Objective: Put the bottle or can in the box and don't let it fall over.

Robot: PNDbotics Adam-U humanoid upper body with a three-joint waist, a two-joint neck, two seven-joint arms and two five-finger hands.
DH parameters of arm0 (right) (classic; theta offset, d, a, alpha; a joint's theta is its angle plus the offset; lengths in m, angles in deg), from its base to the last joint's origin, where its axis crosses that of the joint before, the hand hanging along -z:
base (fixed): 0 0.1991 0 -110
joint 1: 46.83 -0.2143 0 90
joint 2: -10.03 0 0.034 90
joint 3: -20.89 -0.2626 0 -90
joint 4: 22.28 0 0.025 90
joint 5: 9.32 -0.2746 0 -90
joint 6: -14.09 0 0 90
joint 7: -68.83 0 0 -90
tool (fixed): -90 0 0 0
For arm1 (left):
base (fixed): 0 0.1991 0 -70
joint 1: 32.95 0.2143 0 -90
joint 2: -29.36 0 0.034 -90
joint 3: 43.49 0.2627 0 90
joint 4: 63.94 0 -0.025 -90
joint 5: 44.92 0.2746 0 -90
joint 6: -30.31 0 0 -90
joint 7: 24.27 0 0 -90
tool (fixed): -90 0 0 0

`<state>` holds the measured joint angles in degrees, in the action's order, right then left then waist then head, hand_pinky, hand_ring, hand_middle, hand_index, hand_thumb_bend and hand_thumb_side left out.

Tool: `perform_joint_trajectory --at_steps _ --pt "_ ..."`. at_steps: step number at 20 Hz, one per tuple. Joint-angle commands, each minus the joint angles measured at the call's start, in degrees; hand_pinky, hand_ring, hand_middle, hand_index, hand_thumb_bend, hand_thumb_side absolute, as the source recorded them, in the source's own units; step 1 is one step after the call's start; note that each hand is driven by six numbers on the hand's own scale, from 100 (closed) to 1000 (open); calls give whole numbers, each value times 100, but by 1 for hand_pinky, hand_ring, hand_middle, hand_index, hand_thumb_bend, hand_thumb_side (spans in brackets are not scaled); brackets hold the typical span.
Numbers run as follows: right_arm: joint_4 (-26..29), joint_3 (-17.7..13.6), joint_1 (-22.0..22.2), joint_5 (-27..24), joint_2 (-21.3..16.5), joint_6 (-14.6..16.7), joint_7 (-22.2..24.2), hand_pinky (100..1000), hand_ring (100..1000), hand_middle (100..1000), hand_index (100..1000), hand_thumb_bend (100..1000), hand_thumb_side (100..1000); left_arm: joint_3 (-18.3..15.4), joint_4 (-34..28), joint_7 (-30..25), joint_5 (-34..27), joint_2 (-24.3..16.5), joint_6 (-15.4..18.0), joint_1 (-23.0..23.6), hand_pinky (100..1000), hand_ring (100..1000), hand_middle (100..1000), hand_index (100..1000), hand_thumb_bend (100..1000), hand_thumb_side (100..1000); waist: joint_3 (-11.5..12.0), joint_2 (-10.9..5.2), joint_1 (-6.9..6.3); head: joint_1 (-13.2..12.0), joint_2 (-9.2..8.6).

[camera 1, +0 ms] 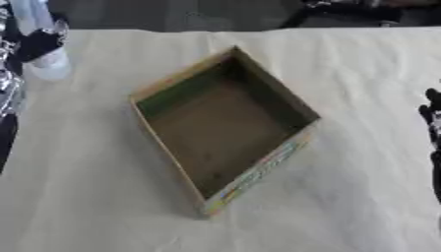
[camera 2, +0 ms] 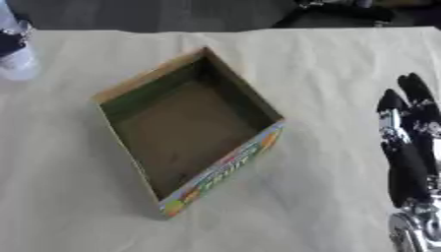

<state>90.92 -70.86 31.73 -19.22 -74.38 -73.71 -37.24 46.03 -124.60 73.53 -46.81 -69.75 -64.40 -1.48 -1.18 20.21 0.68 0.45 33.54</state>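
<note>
A clear bottle [camera 1: 49,59] stands upright at the table's far left corner, and its top is cut off by the picture edge. My left hand [camera 1: 36,45] comes in from the left edge with dark fingers curled round the bottle's middle. The open cardboard box [camera 2: 226,168], with colourful print on its near right wall, lies turned like a diamond at the table's centre with nothing inside. The bottle is well to the left of the box and beyond it. My right hand [camera 2: 405,140] rests at the right edge, fingers straight and pointing away, holding nothing.
A pale cloth [camera 1: 362,88] covers the table. Beyond the far edge the floor is dark, with black equipment [camera 2: 344,11] at the upper right. Bare cloth lies between the bottle and the box.
</note>
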Motion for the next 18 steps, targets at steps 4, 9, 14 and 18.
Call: perform_joint_trajectory --at_steps 4,9,14,18 --pt "139 -89 37 -73 -150 58 -64 1000 1000 1000 1000 100 470 125 -821 29 -299 232 -199 -338 1000 715 719 100 100 100 -43 -219 25 15 62" --pt "139 -99 49 -128 -187 79 -116 1000 1000 1000 1000 100 470 289 -1317 -3 -278 728 -407 -467 1000 714 719 100 100 100 -135 -273 30 -52 111" --pt "139 -194 69 -280 -206 -22 -462 1000 1000 1000 1000 100 470 433 -1956 57 -460 1233 -608 -355 1000 709 719 100 100 100 -137 -326 29 -107 129" --pt "139 -266 128 -351 -226 -198 -725 1000 1000 1000 1000 100 470 617 -2477 94 -494 1490 -753 -186 1000 707 718 100 100 100 -116 -384 24 -90 160"
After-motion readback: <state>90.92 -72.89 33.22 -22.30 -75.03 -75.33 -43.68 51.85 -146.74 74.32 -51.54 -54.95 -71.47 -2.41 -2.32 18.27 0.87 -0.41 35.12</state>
